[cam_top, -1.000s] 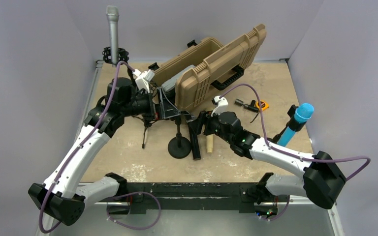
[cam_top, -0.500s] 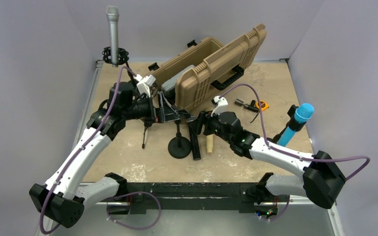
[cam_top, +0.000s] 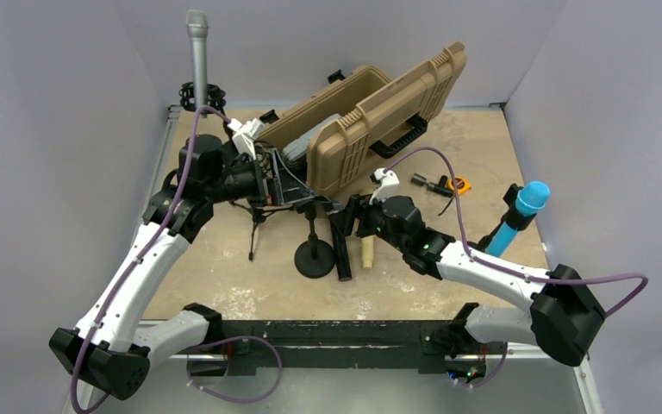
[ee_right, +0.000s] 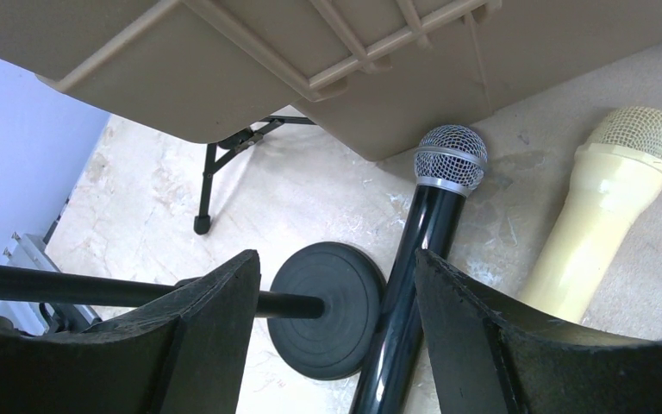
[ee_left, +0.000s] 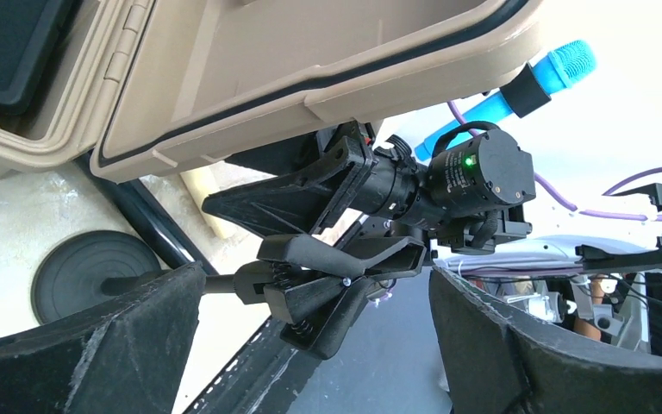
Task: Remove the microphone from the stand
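Task looks mostly done. The stand (cam_top: 315, 257) has a round base, and its clip (ee_left: 336, 276) shows nothing in it. The black microphone (ee_right: 414, 250) lies flat on the bench (cam_top: 483, 155), touching the stand's base, with the cream microphone (ee_right: 599, 216) just beside it.

Left hand (cam_top: 297, 191) is released, fingers spread either side of the clip. Right hand (ee_right: 336, 259) is also released, low beside the stand's pole, gripping nothing. What seems left: back both hands off.

Gray microphone (cam_top: 197, 52) far behind-left of the stand and blue microphone (cam_top: 526, 203) well to its right are each upright in other holders.

Tan case (cam_top: 371, 121) behind the stand is open, with a bare tan interior and a gray item inside; the rest is hidden.
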You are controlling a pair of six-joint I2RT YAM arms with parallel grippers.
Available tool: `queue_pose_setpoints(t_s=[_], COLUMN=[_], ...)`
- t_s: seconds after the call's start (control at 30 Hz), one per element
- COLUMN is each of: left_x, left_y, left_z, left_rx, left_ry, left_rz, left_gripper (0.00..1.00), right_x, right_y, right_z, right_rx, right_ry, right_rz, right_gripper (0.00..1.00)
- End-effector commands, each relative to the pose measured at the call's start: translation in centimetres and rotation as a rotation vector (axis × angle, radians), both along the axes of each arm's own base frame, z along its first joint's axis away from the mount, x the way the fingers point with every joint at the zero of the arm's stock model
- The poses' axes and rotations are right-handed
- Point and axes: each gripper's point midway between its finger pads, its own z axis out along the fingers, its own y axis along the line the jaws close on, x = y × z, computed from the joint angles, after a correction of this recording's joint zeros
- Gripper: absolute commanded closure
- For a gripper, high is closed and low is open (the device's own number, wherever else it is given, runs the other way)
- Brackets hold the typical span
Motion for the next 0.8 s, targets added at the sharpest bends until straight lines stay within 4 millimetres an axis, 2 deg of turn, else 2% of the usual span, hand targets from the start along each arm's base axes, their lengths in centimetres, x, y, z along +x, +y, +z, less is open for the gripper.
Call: queue_pose_setpoints(t_s=[0.0,0.23,0.47,0.77], left_x=[0.2,0.8,0.3,0.0], left_y=[-0.4,-0.2,0.3,2.6], left_z=[1.4,-0.9,-3.6,-10.1], left_rx=[-0.047,-0.006,0.043,0.221], left_ry=[-0.038,0.002,0.037,0.101], left_rz=[-0.022,0.001,0.004,0.062], left_gripper=[0.02,0.08,0.21,0.32], right_x=[0.3,0.3,0.3,0.4], right_y=[0.3,0.3,0.4,0.5], right_z=[1.4,1.3,1.4,1.3], right_rx=[0.027,0.027,0.025,0.023], right_ry=[-0.042,-0.04,-0.041,-0.042], right_rz=[0.011,0.012,0.01,0.014], right_gripper=[0.36,0.36,0.36,0.36])
